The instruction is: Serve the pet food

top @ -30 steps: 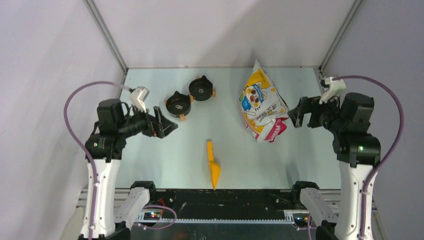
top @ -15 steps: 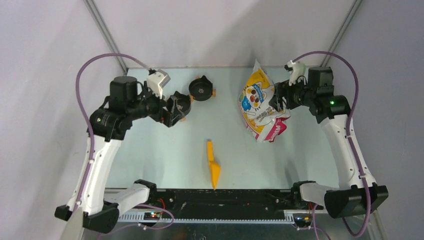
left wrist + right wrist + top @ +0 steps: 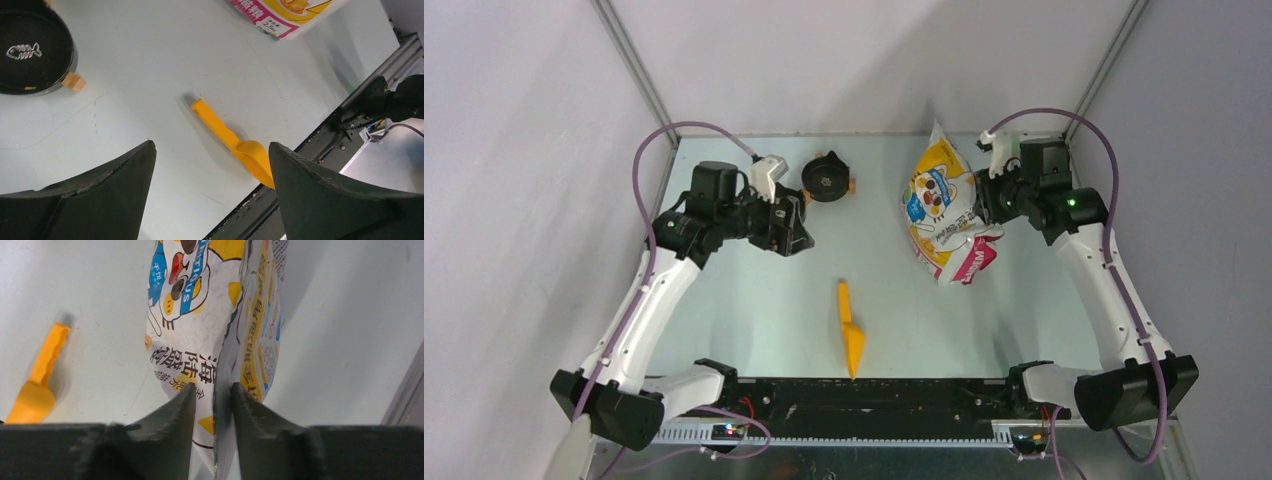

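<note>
Mid-bench lies an orange scoop (image 3: 850, 330); left fingers (image 3: 100, 195) gape wide near a bowl (image 3: 827, 178), right fingers (image 3: 170, 420) narrow astride the bag (image 3: 944, 205) edge, grip unclear.

bag (image 3: 200, 330): "…TIOUS", Chinese print, "2.5" | bowl (image 3: 30, 67): fishbone sign

I count on my tabletop (image 3: 754, 300) | black bowls (image 3: 827, 178): 2 | orange scoop (image 3: 850, 330): 1 | printed cat bag (image 3: 944, 210): 1 | purple cables (image 3: 664, 140): 2 | claws: 2, my left claw (image 3: 211, 146) and right claw (image 3: 213, 387)
</note>
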Robot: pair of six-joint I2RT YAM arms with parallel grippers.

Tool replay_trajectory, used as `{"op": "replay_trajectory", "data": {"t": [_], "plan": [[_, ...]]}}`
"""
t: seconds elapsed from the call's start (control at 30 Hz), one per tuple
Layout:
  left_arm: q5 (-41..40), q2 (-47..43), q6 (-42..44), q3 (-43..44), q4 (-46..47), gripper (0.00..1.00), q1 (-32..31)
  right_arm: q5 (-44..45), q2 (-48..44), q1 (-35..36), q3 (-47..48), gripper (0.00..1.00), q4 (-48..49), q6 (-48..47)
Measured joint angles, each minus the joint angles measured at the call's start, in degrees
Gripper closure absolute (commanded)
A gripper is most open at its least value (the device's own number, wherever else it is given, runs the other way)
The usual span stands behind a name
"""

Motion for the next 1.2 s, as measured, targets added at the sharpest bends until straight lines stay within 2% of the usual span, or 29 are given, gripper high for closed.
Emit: {"op": "replay_trajectory", "data": {"t": [0.03,0.07,0.13,0.33,0.6,0.73,0.97,1.0,1.03,1.07,1.1,1.17,1.2], "plan": [[0.2,0.5,-0.09,0.28,0.15,0.11,-0.37,0.44,0.13,0.24,-0.09,0.79,0.0,-0.22],[0.35,1.11,-0.11,0.96,0.17,0.11,-0.76,0.9,0.24,0.55,-0.15,0.94,0.0,-0.59],[0.37,3.04,0.02,4.02,0.15,0.11,-1.77,1.57,0.48,1.4,-0.2,1.0,-0.09,-1.44],[-0.2,8.41,-0.57,14.16,3.74,0.11,-3.72,4.04,0.22,9.64,-0.13,1.0,-1.22,-3.5],[0.42,11.47,-3.02,18.84,6.21,0.11,-5.81,1.53,-1.29,21.84,1.68,1.0,-5.75,0.2],[2.1,11.82,-3.56,19.37,6.84,0.15,-7.93,-1.4,-2.56,21.75,2.84,1.0,-9.29,3.72],[6.12,13.97,-3.74,18.25,8.35,0.16,-12.55,-7.69,-0.44,16.98,6.67,1.0,-13.68,12.0],[6.23,14.32,-4.0,17.79,8.66,0.16,-12.9,-8.57,-0.07,17.05,6.73,0.93,-13.81,12.74],[6.38,14.75,-4.26,17.31,8.96,0.16,-13.22,-9.51,0.2,17.2,6.73,0.73,-13.88,13.35],[6.4,15.34,-4.66,16.92,9.2,0.16,-13.51,-10.29,0.42,17.25,6.73,0.63,-13.97,13.73],[6.38,16.13,-5.4,16.74,9.33,0.16,-13.68,-11.8,0.52,17.07,6.73,0.48,-14.01,14.45],[5.9,17.73,-6.78,16.81,9.55,0.15,-13.79,-15.47,0.31,15.89,6.86,0.37,-12.79,15.28],[4.96,18.6,-7.61,17.18,9.35,0.15,-13.97,-17.7,-0.09,14.97,7.04,0.35,-12.2,15.61]]}}
